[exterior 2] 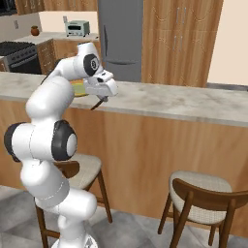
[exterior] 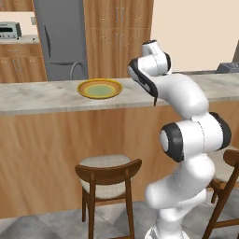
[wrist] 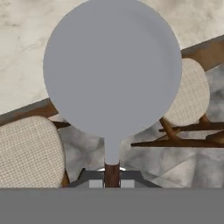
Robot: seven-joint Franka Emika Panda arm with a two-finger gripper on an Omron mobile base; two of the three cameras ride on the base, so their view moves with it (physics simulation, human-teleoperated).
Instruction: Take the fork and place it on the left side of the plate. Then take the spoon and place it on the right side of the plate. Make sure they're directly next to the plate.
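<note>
Above the marble counter [exterior: 42, 95], gripper [wrist: 112, 181] seemingly clamps the spoon [wrist: 112, 70].

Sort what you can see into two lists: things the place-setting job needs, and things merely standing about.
Needed for the job: plate; spoon, held in the gripper.
Merely standing about: stool; fridge; toaster oven.

matt grey spoon [wrist: 112, 65], perhaps metal; wooden handle; marbled counter [exterior: 42, 95].
</note>
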